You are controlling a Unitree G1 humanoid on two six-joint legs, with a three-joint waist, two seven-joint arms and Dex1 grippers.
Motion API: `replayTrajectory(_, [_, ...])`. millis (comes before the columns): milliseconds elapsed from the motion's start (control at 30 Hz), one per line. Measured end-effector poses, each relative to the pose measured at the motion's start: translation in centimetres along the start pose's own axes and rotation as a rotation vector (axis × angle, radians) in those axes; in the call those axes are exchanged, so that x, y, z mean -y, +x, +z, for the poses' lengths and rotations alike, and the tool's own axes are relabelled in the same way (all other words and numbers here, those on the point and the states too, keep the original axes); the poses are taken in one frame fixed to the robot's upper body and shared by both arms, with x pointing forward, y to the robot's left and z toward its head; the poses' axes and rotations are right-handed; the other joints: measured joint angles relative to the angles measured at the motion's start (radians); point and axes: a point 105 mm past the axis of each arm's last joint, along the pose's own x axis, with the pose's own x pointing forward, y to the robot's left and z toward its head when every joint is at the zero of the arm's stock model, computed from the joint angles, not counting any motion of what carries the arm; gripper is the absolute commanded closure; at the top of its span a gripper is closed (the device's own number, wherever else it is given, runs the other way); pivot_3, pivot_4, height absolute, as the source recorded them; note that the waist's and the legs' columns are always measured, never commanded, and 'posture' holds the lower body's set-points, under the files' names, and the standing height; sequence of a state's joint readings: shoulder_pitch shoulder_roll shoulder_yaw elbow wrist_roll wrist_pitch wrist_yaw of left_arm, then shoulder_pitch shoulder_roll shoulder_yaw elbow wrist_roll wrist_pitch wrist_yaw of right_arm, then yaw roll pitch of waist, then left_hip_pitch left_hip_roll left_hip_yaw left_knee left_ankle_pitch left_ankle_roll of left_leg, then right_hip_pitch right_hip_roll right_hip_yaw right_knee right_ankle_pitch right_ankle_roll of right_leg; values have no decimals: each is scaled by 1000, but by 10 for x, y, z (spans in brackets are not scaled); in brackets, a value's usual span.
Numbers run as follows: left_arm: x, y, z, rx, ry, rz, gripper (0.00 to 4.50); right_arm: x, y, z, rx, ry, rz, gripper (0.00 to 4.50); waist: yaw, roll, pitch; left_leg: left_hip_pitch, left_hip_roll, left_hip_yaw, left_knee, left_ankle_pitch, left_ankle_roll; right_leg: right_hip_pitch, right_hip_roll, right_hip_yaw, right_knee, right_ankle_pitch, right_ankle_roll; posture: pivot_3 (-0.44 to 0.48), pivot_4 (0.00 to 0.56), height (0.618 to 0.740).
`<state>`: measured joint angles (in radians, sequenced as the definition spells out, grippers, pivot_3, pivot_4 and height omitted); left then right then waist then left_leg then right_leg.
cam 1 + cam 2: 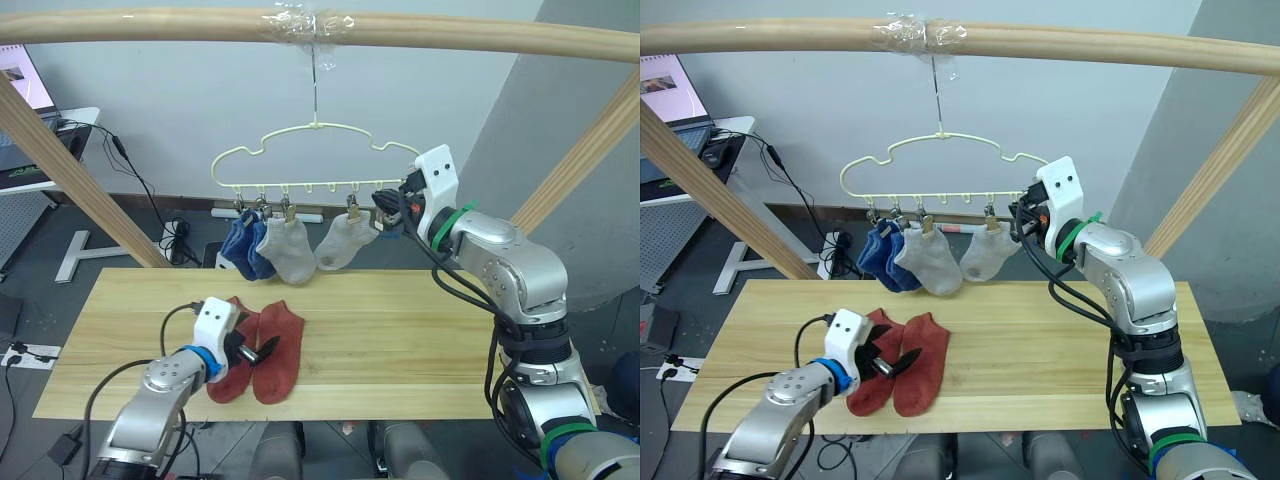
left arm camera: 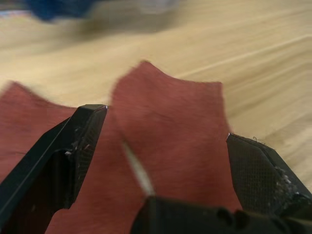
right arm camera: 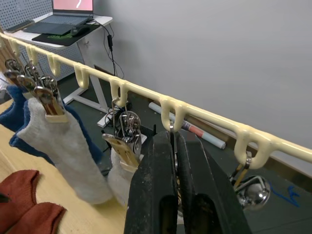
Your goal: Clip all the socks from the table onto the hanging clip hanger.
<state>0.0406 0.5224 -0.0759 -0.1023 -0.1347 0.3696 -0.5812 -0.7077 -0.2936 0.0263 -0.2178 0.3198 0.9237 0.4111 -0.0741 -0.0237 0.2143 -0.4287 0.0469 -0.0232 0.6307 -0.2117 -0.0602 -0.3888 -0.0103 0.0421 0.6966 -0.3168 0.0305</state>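
Note:
The pale yellow-green clip hanger (image 1: pixel 315 150) hangs by its hook from a wooden pole. Two blue socks (image 1: pixel 245 248) and two light grey socks (image 1: pixel 290 250) (image 1: pixel 345 243) hang from its clips. Two rust-red socks (image 1: pixel 282 350) (image 1: pixel 232 368) lie side by side on the table (image 1: pixel 400 330) near its front left. My left gripper (image 1: pixel 255 350) is open low over them, and one red sock (image 2: pixel 170 126) lies between its fingers (image 2: pixel 83 141). My right gripper (image 3: pixel 175 139) is raised at the hanger's right end, shut on a metal clip under the bar (image 3: pixel 146 92).
A thick wooden pole frame (image 1: pixel 450 35) spans the top, with slanted legs at the left (image 1: pixel 70 170) and right (image 1: pixel 580 150). A desk with a laptop (image 1: pixel 30 100) stands at the far left. Cables lie on the floor behind the table.

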Motion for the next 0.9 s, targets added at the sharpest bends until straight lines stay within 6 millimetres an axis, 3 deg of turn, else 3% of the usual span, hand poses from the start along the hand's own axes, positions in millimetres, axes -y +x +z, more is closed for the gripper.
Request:
replayTrajectory(100, [10, 12, 3, -7, 39, -46, 0, 1, 1, 2, 3, 1, -4, 4466, -3, 0, 0, 0, 0, 0, 0, 0, 0, 0, 1, 0, 0, 0, 0, -109, 197, 740])
replayTrajectory(333, [8, 25, -18, -127, 89, -47, 0, 1, 1, 3, -3, 13, -14, 4466, -10, 0, 0, 0, 0, 0, 0, 0, 0, 0, 0, -1, 0, 0, 0, -129, 183, 740])
replayTrajectory(433, [8, 28, -17, -141, 108, -60, 544, 2, 0, 4, -4, 10, -18, 4500, -9, 0, 0, 0, 0, 1, 0, 0, 0, 0, 0, 0, 1, 0, 0, -135, 179, 740])
replayTrajectory(733, [16, 28, -21, -145, 109, -107, 3175, 5, -2, 5, -4, -3, -26, 4500, -10, 1, -1, 1, 0, 1, 0, 0, 0, 0, 0, 0, 1, 0, 0, -128, 187, 740])
replayTrajectory(900, [19, 28, -15, -86, 46, -119, 4411, 6, -1, 3, -10, 0, -21, 4500, -9, 1, -1, 1, 0, 1, 0, 0, 0, 0, 0, 0, 1, 0, 0, -119, 187, 740])
